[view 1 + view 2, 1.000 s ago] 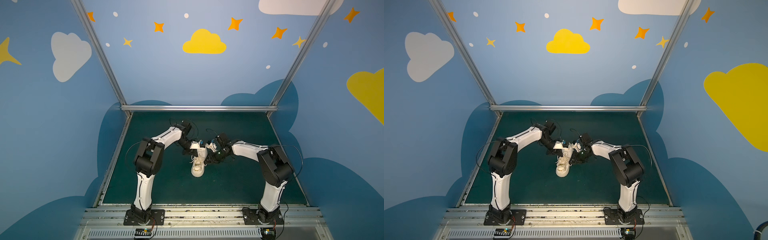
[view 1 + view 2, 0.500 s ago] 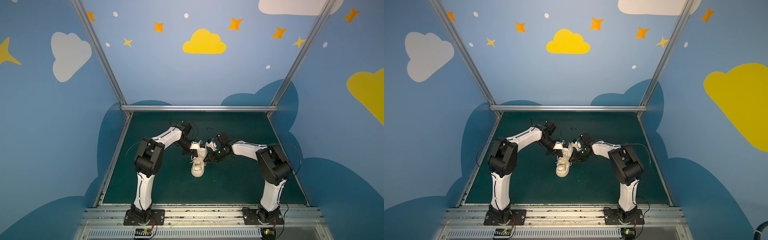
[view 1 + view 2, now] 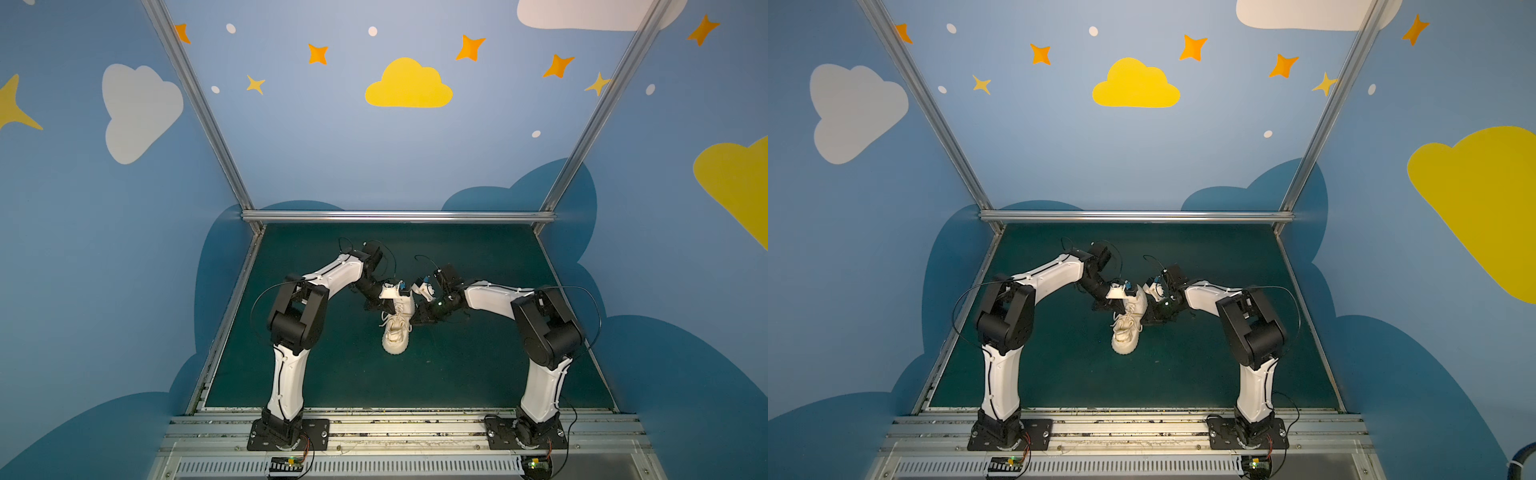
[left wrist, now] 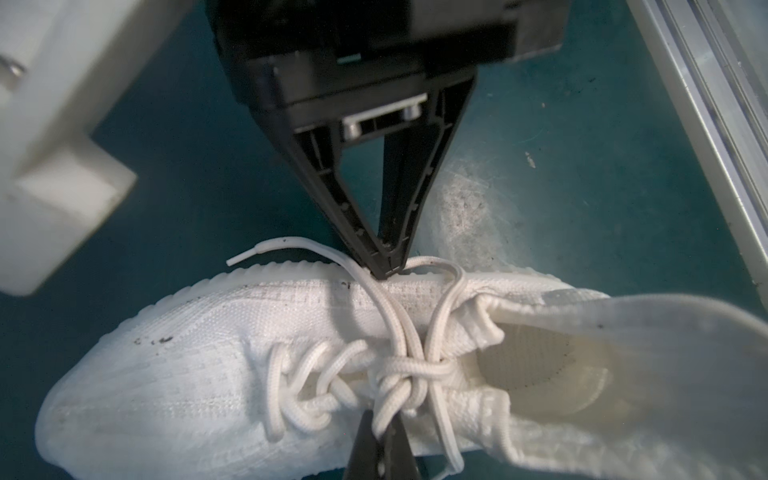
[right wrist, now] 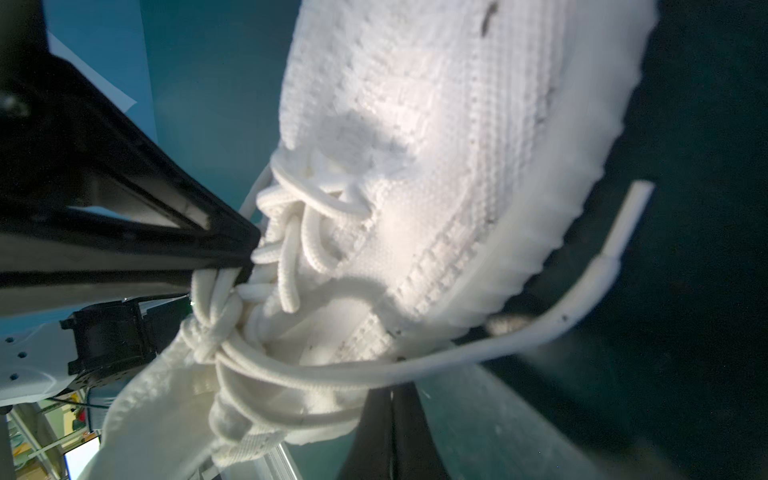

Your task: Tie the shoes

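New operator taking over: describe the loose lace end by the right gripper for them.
On the green table, find the lone cream sneaker. Along its sole edge by the right gripper, the lace end sticks out with a stiff tip, unlike the looped strand beside it.

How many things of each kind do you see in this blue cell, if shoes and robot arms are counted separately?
Cream sneaker: 1
Robot arms: 2 (left arm, right arm); the left gripper and the right gripper are both shut on the laces
Total: 3
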`<state>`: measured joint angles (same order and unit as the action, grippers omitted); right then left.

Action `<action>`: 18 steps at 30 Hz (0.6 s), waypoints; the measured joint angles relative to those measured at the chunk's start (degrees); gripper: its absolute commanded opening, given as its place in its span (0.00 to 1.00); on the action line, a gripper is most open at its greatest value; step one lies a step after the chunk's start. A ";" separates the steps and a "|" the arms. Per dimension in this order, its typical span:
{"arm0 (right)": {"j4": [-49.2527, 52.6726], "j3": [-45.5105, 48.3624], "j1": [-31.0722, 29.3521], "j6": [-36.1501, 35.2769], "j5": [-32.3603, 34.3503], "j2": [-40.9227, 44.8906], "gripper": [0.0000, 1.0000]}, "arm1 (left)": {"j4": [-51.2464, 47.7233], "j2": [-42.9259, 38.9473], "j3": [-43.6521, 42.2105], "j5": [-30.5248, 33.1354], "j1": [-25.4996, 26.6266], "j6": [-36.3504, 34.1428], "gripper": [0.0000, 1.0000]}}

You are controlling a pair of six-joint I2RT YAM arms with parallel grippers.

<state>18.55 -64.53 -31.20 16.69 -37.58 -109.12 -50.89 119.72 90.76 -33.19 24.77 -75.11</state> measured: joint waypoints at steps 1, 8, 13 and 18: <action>0.15 0.11 -0.11 0.00 0.42 0.46 0.00 | -0.04 -0.20 -0.04 0.07 0.00 0.04 0.03; 2.12 0.90 -0.79 -0.42 1.95 6.03 0.01 | -0.24 -1.03 -0.07 0.17 -0.02 0.11 0.03; 2.97 0.72 -1.68 -1.68 1.60 5.81 0.17 | -0.22 -1.03 -0.07 -0.28 -0.02 0.11 0.03; 3.13 -0.63 -2.27 -2.51 1.57 3.17 0.16 | -0.20 -1.03 -0.09 -0.72 -0.02 0.11 0.03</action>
<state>21.67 -65.17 -33.47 14.17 -36.01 -105.95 -51.09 118.69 90.67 -33.91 24.75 -75.00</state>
